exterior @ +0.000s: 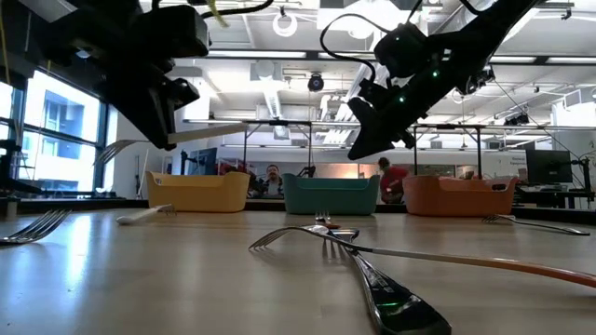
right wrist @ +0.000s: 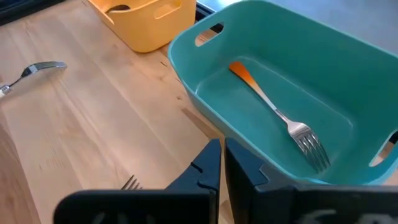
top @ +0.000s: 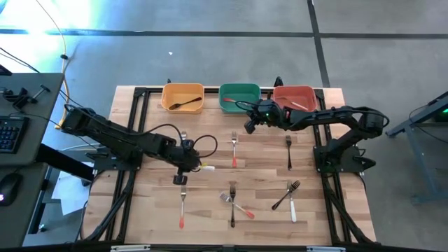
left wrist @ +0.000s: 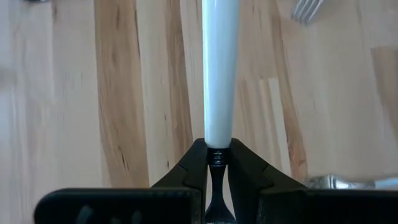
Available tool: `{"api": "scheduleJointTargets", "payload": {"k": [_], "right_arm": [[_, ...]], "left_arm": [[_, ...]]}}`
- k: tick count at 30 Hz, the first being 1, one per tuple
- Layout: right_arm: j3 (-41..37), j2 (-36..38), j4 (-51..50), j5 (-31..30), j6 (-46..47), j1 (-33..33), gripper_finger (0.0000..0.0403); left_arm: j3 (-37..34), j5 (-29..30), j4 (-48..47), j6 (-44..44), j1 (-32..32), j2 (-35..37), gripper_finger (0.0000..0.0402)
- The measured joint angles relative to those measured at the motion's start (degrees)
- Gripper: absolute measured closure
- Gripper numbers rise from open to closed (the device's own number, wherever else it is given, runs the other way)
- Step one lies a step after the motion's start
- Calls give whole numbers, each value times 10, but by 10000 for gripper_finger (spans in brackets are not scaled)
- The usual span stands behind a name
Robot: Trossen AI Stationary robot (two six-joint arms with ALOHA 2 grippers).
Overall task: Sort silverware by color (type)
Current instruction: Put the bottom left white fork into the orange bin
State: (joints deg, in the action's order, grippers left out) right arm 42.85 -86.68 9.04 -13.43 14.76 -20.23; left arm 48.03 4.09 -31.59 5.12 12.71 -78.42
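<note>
Now, left gripper (top: 183, 170) clamped on white-handled fork (left wrist: 221, 74) at table ctr, right gripper (top: 249, 124) pinched shut, empty, 6 o'clock of green bin (top: 240, 96) w/ orange-handled fork (right wrist: 273, 109).

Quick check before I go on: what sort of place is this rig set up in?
Probably a robotics lab or open workshop: a bare concrete floor, a desk with a keyboard beside the wooden table, and ceiling lights over rows of workstations behind.

The white-handled fork (left wrist: 221, 74) held by the left gripper (left wrist: 217, 171) is cut off: its head runs behind the fingers, its handle end past the picture's edge.
</note>
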Motion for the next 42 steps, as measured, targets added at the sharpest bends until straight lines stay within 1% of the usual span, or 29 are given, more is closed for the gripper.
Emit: {"api": "scheduleJointTargets", "payload": {"k": [9,19,26,42], "right_arm": [[0,0,0,0,4,12,398],[0,0,2,-2,9,21,398],[0,0,2,-3,9,23,398],[0,0,6,-4,14,23,398]], "left_arm": [[0,11,18,37,0,0,376],[0,13,4,37,-8,0,376],[0,13,-4,29,-37,0,376],[0,13,-14,-3,-136,1,376]]}}
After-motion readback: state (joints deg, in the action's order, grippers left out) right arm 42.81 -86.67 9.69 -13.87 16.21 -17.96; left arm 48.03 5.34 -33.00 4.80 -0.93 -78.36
